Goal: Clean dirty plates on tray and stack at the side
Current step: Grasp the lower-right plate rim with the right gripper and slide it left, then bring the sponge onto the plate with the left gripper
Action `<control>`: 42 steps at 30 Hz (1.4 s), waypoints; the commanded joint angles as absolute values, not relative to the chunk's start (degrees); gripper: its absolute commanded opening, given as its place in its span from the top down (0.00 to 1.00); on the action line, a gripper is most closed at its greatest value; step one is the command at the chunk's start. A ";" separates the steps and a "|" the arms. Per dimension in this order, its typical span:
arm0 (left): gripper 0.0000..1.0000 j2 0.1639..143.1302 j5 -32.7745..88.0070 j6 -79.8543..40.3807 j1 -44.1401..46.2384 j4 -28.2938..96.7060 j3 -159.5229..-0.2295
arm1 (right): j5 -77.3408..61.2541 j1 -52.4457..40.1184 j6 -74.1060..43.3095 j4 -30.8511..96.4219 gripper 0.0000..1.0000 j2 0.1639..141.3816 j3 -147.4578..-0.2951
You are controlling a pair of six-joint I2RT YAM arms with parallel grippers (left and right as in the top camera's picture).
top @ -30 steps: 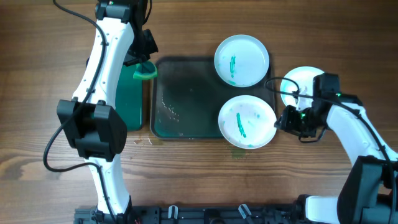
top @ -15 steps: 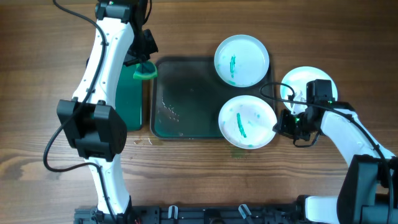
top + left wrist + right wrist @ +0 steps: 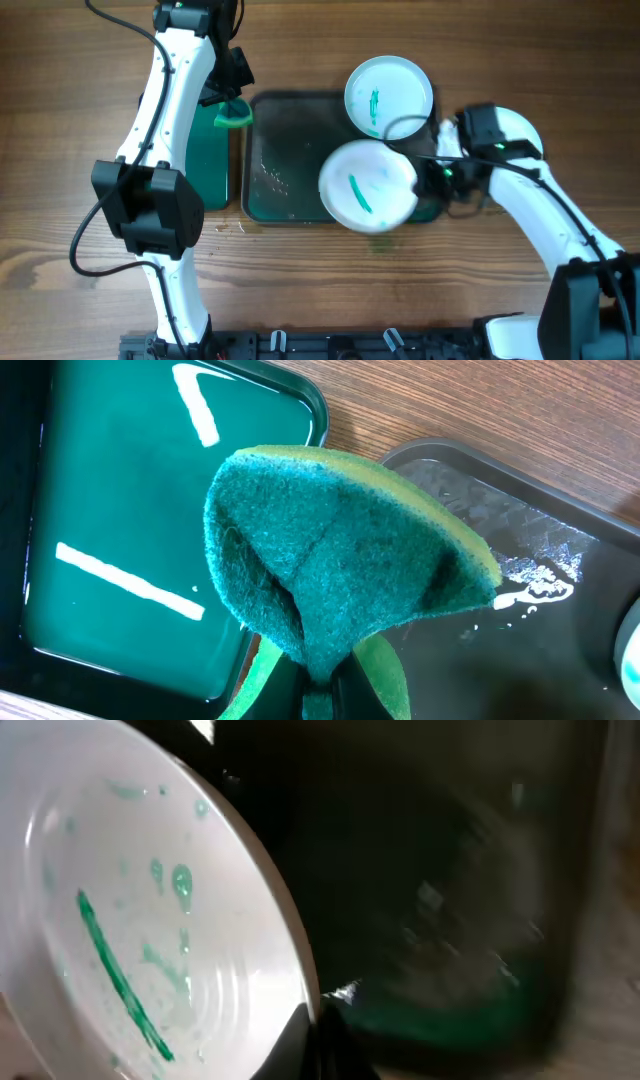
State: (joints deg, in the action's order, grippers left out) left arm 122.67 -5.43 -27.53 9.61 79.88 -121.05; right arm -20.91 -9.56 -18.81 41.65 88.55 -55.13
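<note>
Two streaked plates (image 3: 389, 97) (image 3: 368, 187), two trays (image 3: 290, 150), one sponge (image 3: 340, 570).

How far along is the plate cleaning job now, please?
Done, seemingly: one plate lies beside the tray, mostly hidden. In hand: the right hand grips a streaked plate over the tray; the left hand holds the sponge. Left: the second streaked plate, then stacking.

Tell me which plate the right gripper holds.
The nearer plate with the long streak, overhanging the front rim of the tray; the right gripper pinches its edge. The far plate sits untouched.
</note>
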 commanded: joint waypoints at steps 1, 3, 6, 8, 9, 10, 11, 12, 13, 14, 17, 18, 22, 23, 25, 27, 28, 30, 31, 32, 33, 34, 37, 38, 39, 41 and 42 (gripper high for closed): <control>0.96 121.16 -4.93 -27.44 9.65 79.77 -122.26 | -16.19 -16.03 -32.05 37.04 0.96 88.66 -58.61; 0.96 121.16 -4.95 -27.44 9.65 79.75 -122.26 | -14.04 -19.11 -35.68 33.36 0.96 89.38 -58.61; 0.96 121.16 -4.95 -27.44 9.65 79.70 -122.26 | -11.60 -21.87 -38.04 29.82 0.96 91.68 -58.61; 0.96 121.16 -4.95 -27.44 9.65 79.70 -122.26 | -11.31 -23.35 -39.97 26.61 0.96 94.28 -58.61; 0.96 121.16 -4.95 -27.46 9.65 79.70 -122.26 | -11.31 -23.99 -41.52 24.97 0.96 95.77 -58.61; 0.96 121.16 -4.95 -27.44 9.65 79.72 -122.26 | -11.29 -24.60 -42.92 23.33 0.96 97.25 -58.61; 0.96 121.16 -4.95 -27.46 9.65 79.72 -122.26 | -11.09 -25.26 -44.27 21.63 0.96 98.74 -58.61; 0.96 121.16 -4.95 -27.46 9.65 79.70 -122.26 | -10.87 -25.82 -45.91 20.18 0.96 100.09 -58.61; 0.96 121.16 -4.95 -27.44 9.65 79.72 -122.26 | -10.68 -26.37 -47.33 18.74 0.96 101.36 -58.61; 0.96 121.16 -4.93 -27.46 9.65 79.72 -122.26 | -10.37 -26.76 -48.77 17.45 0.96 102.45 -58.61; 0.96 121.19 -4.86 -27.49 9.65 79.75 -122.19 | -10.09 -27.11 -51.46 14.46 0.96 105.62 -58.61; 0.96 121.19 -4.58 -27.49 9.76 79.75 -122.04 | -10.09 -27.09 -51.59 13.91 0.96 106.54 -58.61; 0.96 121.19 -1.76 -27.49 10.79 79.48 -120.73 | -12.73 -27.09 -50.89 12.62 0.96 109.32 -58.61; 0.96 121.19 -1.78 -27.49 11.09 79.40 -120.44 | -13.10 -27.09 -50.65 12.64 0.89 109.32 -58.61; 0.96 121.19 -1.76 -27.49 11.64 78.85 -119.77 | -12.86 -27.05 -49.30 12.99 0.80 109.14 -59.02; 0.96 121.21 -1.78 -27.46 12.03 78.32 -119.50 | -11.86 -26.59 -48.49 15.11 0.73 109.14 -60.51; 0.96 121.21 -1.78 -27.46 12.08 78.15 -119.50 | -11.51 -26.28 -47.24 16.19 0.69 109.14 -61.43; 0.96 121.21 -1.78 -27.46 12.12 77.78 -119.50 | -11.33 -25.54 -43.77 18.39 0.65 109.14 -63.59; 0.96 121.21 -1.78 -27.46 12.12 77.76 -119.50 | -10.85 -25.12 -41.15 19.84 0.63 109.21 -65.10; 0.96 121.21 -1.78 -27.46 12.10 77.76 -119.50 | -10.24 -24.86 -38.94 20.82 0.62 109.36 -66.24; 0.96 121.21 -1.78 -27.46 12.12 77.76 -119.50 | -10.17 -24.67 -36.25 21.34 0.62 109.54 -67.22; 0.96 121.21 -1.78 -27.46 12.10 77.76 -119.50 | -10.00 -24.43 -33.91 21.93 0.62 109.89 -68.27; 0.96 121.21 -1.76 -27.46 12.12 77.76 -119.50 | -10.11 -24.29 -31.40 22.46 0.65 111.24 -69.47; 0.96 121.21 -1.76 -27.46 12.12 77.78 -119.50 | -10.57 -24.29 -31.44 22.37 0.67 111.66 -69.47; 0.96 121.21 -1.76 -27.46 12.12 77.78 -119.50 | -11.25 -24.29 -31.44 22.20 0.69 112.12 -69.47; 0.96 121.21 -1.76 -27.46 12.12 77.78 -119.50 | -12.12 -24.29 -31.75 22.00 0.76 113.06 -69.47; 0.96 121.21 -1.76 -27.46 12.12 77.78 -119.50 | -12.49 -24.29 -31.97 22.06 0.79 113.36 -69.47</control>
State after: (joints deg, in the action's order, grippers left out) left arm 122.67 -2.37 -27.53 12.27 77.97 -119.72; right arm -11.49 -24.27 -33.76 22.02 110.34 -68.75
